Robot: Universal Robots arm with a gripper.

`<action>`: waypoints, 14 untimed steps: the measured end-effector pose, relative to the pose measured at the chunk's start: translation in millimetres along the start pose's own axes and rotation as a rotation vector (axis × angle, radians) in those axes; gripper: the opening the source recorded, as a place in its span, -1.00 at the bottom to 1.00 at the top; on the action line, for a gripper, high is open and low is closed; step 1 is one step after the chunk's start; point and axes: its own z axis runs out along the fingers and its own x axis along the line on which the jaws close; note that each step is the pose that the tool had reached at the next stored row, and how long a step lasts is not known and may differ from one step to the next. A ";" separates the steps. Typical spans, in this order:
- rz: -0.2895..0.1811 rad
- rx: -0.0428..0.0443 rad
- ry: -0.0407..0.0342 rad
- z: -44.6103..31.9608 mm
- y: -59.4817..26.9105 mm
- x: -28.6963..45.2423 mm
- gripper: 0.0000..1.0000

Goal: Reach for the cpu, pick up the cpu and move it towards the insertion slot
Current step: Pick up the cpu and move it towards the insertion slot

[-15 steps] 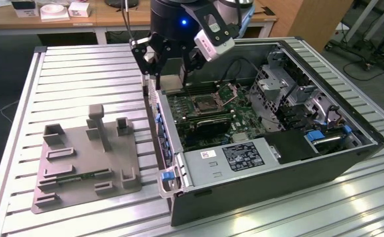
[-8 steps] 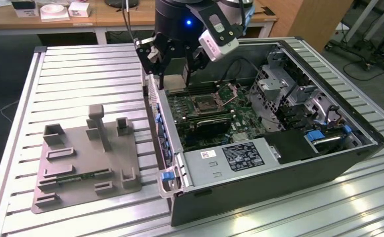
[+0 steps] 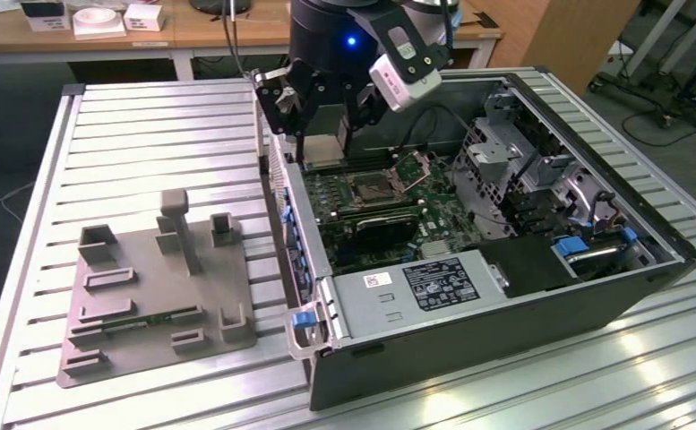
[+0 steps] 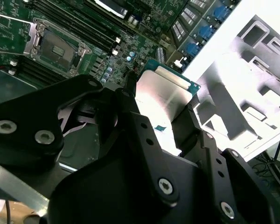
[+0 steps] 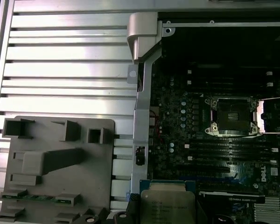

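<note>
The pick-up looks done and the carry is under way: the gripper (image 4: pixel 163 123) has its black fingers (image 4: pixel 130 100) closed on opposite edges of the cpu (image 4: pixel 159 95), which hangs in the air over the open computer case (image 3: pixel 634 296), just above the case wall nearest the grey fixture plate (image 3: pixel 144 296) (the plate's blocks still hold a thin green memory stick). The insertion slot (image 5: pixel 233 116), lid up and dark centre exposed, lies on the board near the chip but not under it, so the carry calls for travel further into the case and squaring of the chip's edges to the socket frame. The chip is square, without a long axis, held about level with its silvery top toward the first wrist camera.
</note>
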 end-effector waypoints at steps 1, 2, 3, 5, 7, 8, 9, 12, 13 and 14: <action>0.000 -0.0002 0.0000 0.1 -0.1 -0.7 0.09; 0.000 -0.0004 -0.0001 0.2 -0.1 -1.0 0.09; 0.000 -0.0005 0.0000 0.2 -0.1 -1.5 0.09; 0.000 -0.0007 -0.0001 0.3 -0.1 -2.2 0.09; 0.000 -0.0007 0.0000 0.4 -0.1 -3.2 0.09; 0.000 -0.0007 0.0000 0.4 -0.1 -3.8 0.09; 0.000 -0.0008 0.0000 0.5 -0.2 -4.3 0.09; 0.000 -0.0012 -0.0001 0.7 -0.2 -4.9 0.09; 0.000 -0.0012 -0.0001 0.8 -0.2 -5.3 0.09; 0.000 -0.0013 0.0000 0.9 -0.2 -5.7 0.09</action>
